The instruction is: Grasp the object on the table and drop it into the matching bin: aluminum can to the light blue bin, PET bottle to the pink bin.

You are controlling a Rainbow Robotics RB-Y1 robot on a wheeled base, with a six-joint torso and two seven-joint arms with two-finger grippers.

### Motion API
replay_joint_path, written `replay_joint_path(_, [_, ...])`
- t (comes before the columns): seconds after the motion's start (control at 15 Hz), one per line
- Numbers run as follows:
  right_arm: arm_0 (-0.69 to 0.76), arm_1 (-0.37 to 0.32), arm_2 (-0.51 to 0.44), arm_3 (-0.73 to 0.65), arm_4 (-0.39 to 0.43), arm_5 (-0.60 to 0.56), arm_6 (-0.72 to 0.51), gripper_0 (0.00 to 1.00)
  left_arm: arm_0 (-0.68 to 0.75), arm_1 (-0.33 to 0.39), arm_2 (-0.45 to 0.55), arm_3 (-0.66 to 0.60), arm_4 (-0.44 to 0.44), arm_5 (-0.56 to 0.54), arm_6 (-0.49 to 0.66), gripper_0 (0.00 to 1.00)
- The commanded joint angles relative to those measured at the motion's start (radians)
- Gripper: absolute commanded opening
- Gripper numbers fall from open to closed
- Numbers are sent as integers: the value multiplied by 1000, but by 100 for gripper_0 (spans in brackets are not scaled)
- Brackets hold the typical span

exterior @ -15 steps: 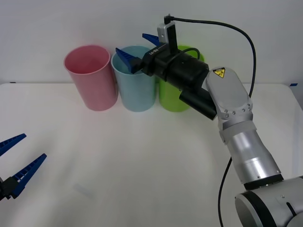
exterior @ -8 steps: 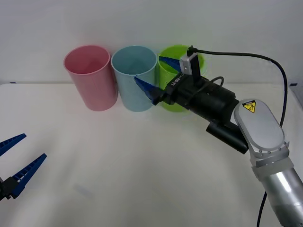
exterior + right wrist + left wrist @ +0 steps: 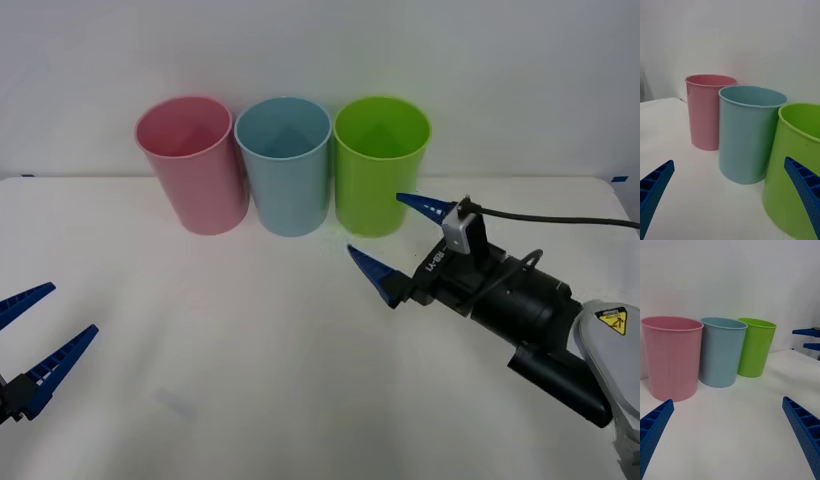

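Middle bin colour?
Light blue bin, between the pink and lime green ones; clearest in the front view.

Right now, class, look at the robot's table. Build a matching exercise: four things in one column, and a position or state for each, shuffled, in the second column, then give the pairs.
Things:
1. pink bin
2. light blue bin
3. lime green bin
4. right gripper

Descriptions:
A. middle of the row
B. open, in front of the green bin
C. robot's left end of the row
D. robot's right end of the row

Pairs: 1-C, 2-A, 3-D, 4-B

A lime green bin (image 3: 382,165) stands upright at the right end of a row of three bins, with a plain white wall (image 3: 320,50) behind it.
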Motion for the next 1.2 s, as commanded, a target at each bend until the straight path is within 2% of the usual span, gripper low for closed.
replay_joint_path(0.07, [65, 7, -72, -3, -27, -86, 92, 100, 0, 0, 0, 0, 0, 0, 0, 100])
replay_joint_path(0.4, [166, 30, -216, -1, -59, -237, 218, 100, 0, 0, 0, 0, 0, 0, 0, 100])
replay_joint_path(0.67, [225, 59, -337, -1, -62, -360, 233, 100, 0, 0, 0, 0, 0, 0, 0, 100])
replay_joint_path(1.0, [301, 59, -439, -1, -133, -453, 259, 100, 0, 0, 0, 0, 0, 0, 0, 100])
replay_joint_path(1.2, [350, 53, -475, -1, -193, -481, 388, 100, 0, 0, 0, 0, 0, 0, 0, 100])
